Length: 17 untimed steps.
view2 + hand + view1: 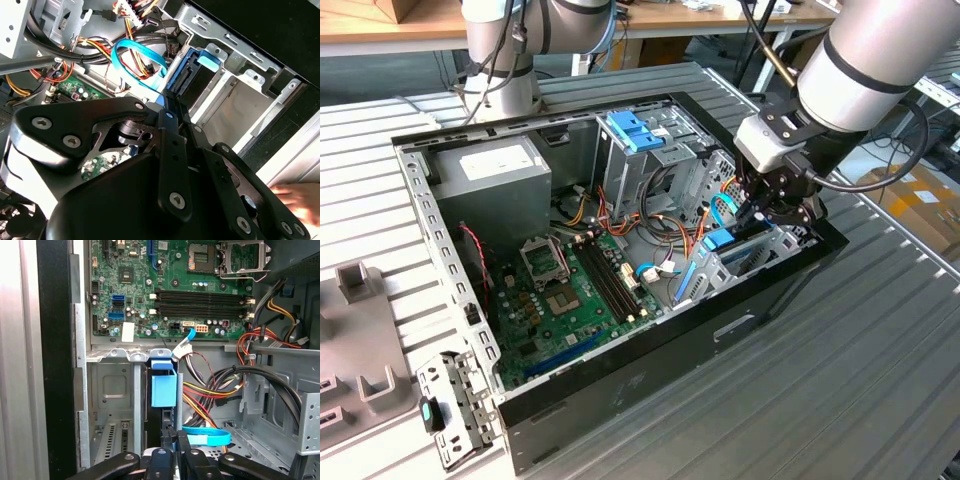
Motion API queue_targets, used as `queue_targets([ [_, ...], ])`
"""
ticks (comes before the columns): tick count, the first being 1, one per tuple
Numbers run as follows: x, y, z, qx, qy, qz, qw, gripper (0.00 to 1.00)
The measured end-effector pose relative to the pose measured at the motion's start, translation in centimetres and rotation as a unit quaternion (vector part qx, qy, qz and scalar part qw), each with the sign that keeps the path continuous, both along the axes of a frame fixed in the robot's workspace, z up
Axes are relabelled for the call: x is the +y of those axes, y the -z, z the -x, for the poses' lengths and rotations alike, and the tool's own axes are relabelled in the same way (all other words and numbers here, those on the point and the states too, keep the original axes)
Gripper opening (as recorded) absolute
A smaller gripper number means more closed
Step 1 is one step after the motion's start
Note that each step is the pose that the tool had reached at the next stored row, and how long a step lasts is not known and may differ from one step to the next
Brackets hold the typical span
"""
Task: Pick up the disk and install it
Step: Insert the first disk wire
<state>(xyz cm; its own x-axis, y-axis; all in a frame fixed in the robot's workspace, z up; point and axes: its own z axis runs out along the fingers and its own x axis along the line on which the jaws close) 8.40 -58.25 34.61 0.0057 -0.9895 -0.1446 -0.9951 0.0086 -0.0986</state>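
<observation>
Over at the exterior view's right end of the open computer case point(620, 385), I see my gripper point(760, 207) lowered into the drive bay point(760, 250) by the near wall. The disk point(720, 240) stands on edge there, its light-blue rail showing just on the view's left of the fingers and partly sunk between the bay's metal walls. The motherboard point(575, 290) lies well to the view's left, the power supply point(490, 170) at the far left corner, and the drive cage with its blue latch point(635, 130) at the far side.

From the second wrist view, the gripper point(170, 107) has its fingers drawn close together, their tips meeting the dark-blue edge of the disk point(185, 75). I judge they are pinching that edge, though the contact is partly hidden. A blue data cable point(135, 62) loops just beside it, and a person's hand point(295, 200) rests outside the case.

From the first wrist view, the disk point(164, 385) sits directly ahead of the fingertips point(172, 440), its long axis running straight away from them into the slot, toward the motherboard point(170, 285). So the disk lies in line with the gripper, already started into the bay.
</observation>
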Motion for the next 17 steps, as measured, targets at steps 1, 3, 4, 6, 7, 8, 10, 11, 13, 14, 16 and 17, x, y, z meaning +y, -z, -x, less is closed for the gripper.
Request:
queue_targets([
  [1, 0.0, 0.02, 0.0, 0.0, 0.0, 0.0, 1.0, 0.16],
  [3, -0.01, 0.16, 0.0, 0.0, -0.001, 0.0, 1.0, 0.16],
  [4, -0.02, 0.26, 0.0, 0.0, -0.002, 0.0, 1.0, 0.16],
  [6, -0.03, 0.34, 0.0, 0.0, -0.002, 0.0001, 1.0, 0.16],
  [7, -0.03, 0.35, 0.0, 0.0, -0.002, 0.0001, 1.0, 0.16],
  [8, -0.03, 0.35, 0.0, 0.0, -0.002, 0.0001, 1.0, 0.16],
  [10, -0.03, 0.36, 0.0, 0.0, -0.002, 0.0002, 1.0, 0.16],
  [11, -0.03, 0.36, 0.0, 0.0, -0.002, 0.0002, 1.0, 0.16],
  [13, -0.03, 0.41, 0.0, 0.0, -0.002, 0.0002, 1.0, 0.16],
  [14, -0.03, 0.45, 0.0, 0.0, -0.002, 0.0003, 1.0, 0.16],
  [16, -0.03, 0.48, 0.0, 0.0, -0.002, 0.0002, 1.0, 0.16],
  [17, -0.03, 0.48, 0.0, 0.0, -0.002, 0.0002, 1.0, 0.16],
])
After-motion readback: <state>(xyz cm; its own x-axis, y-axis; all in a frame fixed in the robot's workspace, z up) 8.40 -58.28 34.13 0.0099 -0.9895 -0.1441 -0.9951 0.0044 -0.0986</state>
